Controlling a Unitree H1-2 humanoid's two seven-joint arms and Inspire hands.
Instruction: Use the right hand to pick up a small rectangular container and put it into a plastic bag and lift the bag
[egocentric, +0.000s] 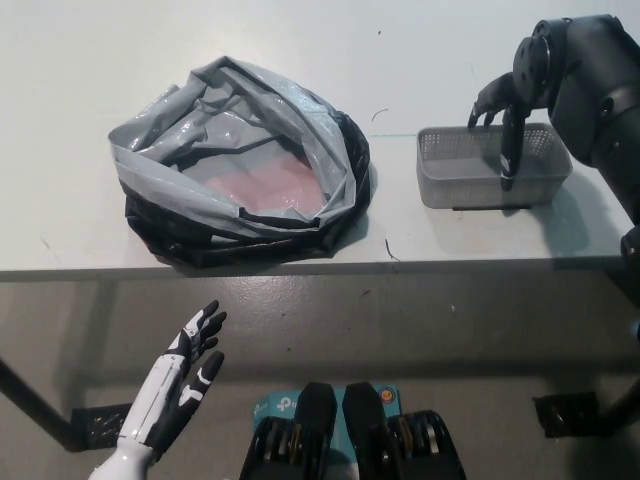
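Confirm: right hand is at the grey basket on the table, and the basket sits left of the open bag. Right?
Not quite. The head view shows the grey basket to the right of the open bag, not left. The rest holds: the right hand is at the basket, on the table.

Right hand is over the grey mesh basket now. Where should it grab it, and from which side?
Probably the long rim walls of the basket, from above. It sits upright and open-topped on the table, with the right hand directly over it, its thumb pointing down at the near wall. Pinch across the narrow width.
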